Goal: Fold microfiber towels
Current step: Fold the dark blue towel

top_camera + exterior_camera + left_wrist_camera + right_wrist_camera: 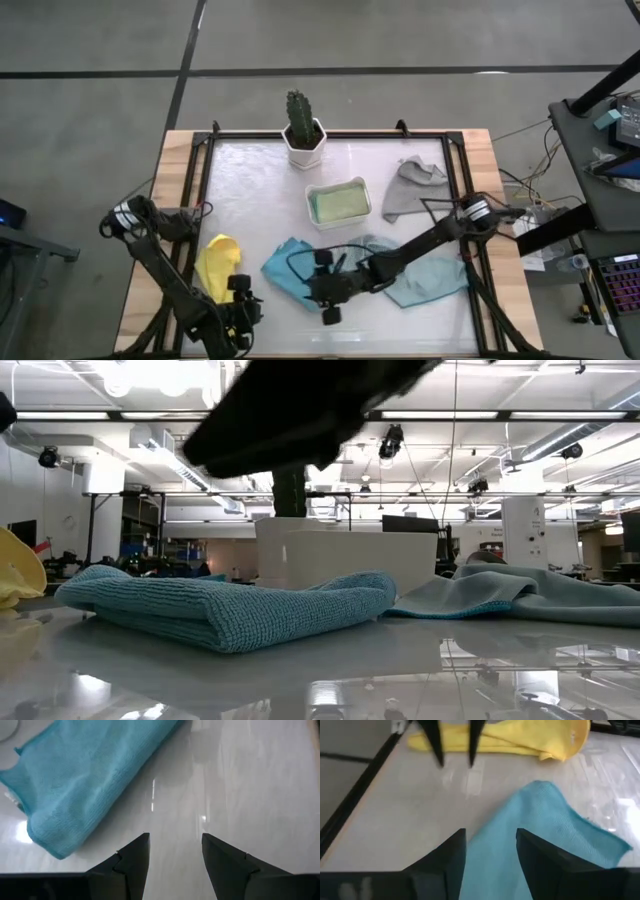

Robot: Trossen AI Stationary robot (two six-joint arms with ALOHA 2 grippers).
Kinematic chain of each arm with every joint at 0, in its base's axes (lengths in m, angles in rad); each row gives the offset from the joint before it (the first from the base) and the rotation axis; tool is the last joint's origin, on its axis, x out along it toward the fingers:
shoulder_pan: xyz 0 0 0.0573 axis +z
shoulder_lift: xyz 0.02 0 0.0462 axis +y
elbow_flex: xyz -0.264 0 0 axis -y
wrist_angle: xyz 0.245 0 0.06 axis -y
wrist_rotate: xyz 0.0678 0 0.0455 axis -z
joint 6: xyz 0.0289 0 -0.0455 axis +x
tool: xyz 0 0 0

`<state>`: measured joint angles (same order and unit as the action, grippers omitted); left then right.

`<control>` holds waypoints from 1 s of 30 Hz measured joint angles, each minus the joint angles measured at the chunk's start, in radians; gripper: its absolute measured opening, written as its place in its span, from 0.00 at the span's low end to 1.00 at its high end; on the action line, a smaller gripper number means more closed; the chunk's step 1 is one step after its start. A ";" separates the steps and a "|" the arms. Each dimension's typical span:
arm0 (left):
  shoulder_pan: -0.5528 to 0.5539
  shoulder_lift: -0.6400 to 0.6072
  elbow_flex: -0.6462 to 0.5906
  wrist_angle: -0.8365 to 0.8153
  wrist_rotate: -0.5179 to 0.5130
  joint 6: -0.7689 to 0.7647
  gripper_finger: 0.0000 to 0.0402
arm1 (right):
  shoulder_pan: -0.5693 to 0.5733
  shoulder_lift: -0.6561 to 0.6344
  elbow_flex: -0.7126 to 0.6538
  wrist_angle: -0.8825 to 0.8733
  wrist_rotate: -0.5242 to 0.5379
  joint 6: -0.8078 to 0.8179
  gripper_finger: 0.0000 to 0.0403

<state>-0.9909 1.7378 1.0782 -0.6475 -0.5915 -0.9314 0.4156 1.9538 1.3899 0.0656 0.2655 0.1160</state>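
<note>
Blue towel (288, 270) folded, near centre of the tabletop (260, 200).
I see its long axis running diagonally, far-left to near-right; my right gripper (327, 290) hovers at its near-right end, fingers spread, holding nothing; left gripper (243, 312) spread near the yellow towel (217, 262).

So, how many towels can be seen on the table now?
5: yellow towel near the left arm, blue towel at the middle front, teal towel at front right, grey towel at back right, green towel in the tray.

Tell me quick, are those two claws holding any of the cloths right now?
Left gripper: open, holding nothing, over bare table.
Right gripper: open over the blue towel, not gripping it.
</note>
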 joint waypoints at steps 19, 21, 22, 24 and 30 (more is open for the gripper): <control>0.001 0.000 -0.048 0.006 -0.072 -0.007 0.41 | -0.093 0.317 0.349 -0.099 -0.010 -0.004 0.36; 0.003 0.000 -0.058 0.010 -0.076 -0.007 0.41 | -0.094 0.336 0.363 -0.111 -0.011 -0.001 0.35; 0.003 0.000 -0.061 0.010 -0.078 -0.007 0.41 | -0.096 0.342 0.368 -0.118 -0.011 0.000 0.34; 0.005 0.000 -0.067 0.011 -0.092 -0.009 0.41 | -0.098 0.350 0.372 -0.118 -0.011 0.001 0.31; 0.013 -0.001 -0.071 0.014 -0.119 -0.008 0.41 | -0.102 0.349 0.373 -0.134 -0.011 0.006 0.11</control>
<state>-0.9778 1.7370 1.0077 -0.6331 -0.7110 -0.9398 0.3134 2.3028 1.7626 -0.0683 0.2546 0.1222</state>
